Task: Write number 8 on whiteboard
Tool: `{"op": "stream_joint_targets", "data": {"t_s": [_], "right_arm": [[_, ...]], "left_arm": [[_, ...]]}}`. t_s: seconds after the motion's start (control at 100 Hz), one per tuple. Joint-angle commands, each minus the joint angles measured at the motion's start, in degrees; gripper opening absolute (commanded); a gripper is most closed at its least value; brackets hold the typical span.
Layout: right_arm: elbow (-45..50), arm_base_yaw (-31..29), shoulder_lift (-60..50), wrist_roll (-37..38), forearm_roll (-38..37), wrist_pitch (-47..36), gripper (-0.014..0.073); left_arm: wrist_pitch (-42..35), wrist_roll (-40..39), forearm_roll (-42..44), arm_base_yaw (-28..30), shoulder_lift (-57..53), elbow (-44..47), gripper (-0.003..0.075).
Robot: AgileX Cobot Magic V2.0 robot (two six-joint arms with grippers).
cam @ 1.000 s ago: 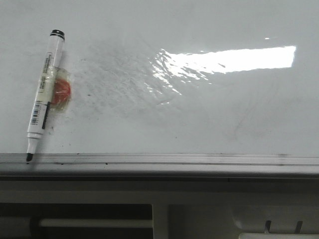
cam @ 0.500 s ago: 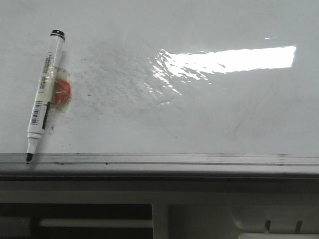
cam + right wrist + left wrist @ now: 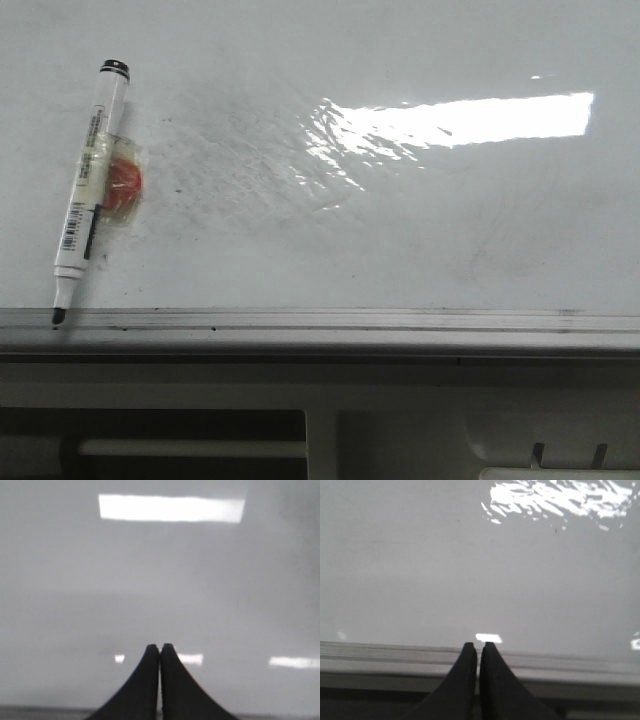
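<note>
Whiteboard (image 3: 400,230), one marker (image 3: 88,190), two closed end effectors

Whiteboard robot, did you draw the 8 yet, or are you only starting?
Only starting. Done: nothing; the whiteboard shows only faint grey smudges and glare, no 8. In hand: nothing; the left gripper and right gripper are both shut and empty. Left: pick up the uncapped marker lying on the board's left side, its tip at the edge rail, then write the 8.

The left pincer (image 3: 478,647) and the right pincer (image 3: 160,649) each show dark fingers pressed together (tips meeting at bottom centre of each wrist frame), holding nothing.
</note>
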Motion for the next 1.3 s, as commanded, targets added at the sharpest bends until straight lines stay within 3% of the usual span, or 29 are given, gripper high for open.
{"op": "stream_joint_targets", "data": {"t_s": [0.0,0.18,0.34,0.47,0.57,0.66,0.77,0.93,1.05,1.19,1.29], "right_arm": [[0.69,-0.45,-0.90,1.34,4.12,-12.10,-0.0043],[0.69,-0.45,-0.90,4.93,21.50,-21.69,-0.0043],[-0.33,-0.45,-0.90,4.93,27.98,-22.24,-0.0043],[-1.96,-0.45,-0.90,4.93,27.98,-24.33,-0.0043],[-4.16,-0.45,-0.80,4.93,27.54,-22.80,-0.0043],[-8.15,-0.45,0.48,4.93,24.09,-14.33,-0.0042],[-14.19,-0.45,4.02,4.93,13.40,-1.23,-0.0042],[-22.42,-0.45,11.15,4.93,2.66,10.72,-0.0033],[-27.88,-0.45,15.15,4.93,0.87,15.78,0.0115],[-31.37,2.05,16.93,4.93,0.90,16.02,0.0352],[-31.95,5.01,17.73,4.93,0.90,16.81,0.0394]], "left_arm": [[-9.59,-1.23,-11.47,0.01,-1.48,2.20,-0.0020],[-18.44,-1.23,-32.62,0.01,-1.48,2.20,-0.0020],[-18.65,-1.23,-42.66,0.01,-1.48,1.97,-0.0020],[-15.60,-0.84,-40.99,0.01,-1.36,0.50,-0.0020],[-12.47,-0.84,-35.08,0.01,-0.47,-1.87,-0.0020],[-8.11,-0.84,-26.18,0.01,2.31,-5.80,-0.0020],[-3.10,-0.72,-16.65,0.01,8.68,-11.79,-0.0012],[5.49,6.03,-14.06,0.01,20.36,-20.17,0.0149],[9.30,10.66,-15.19,-0.84,28.14,-25.38,0.0299],[8.99,19.89,-21.88,-6.86,33.09,-28.53,0.0304],[7.10,21.43,-26.10,-12.15,36.30,-28.67,0.0304]]}}
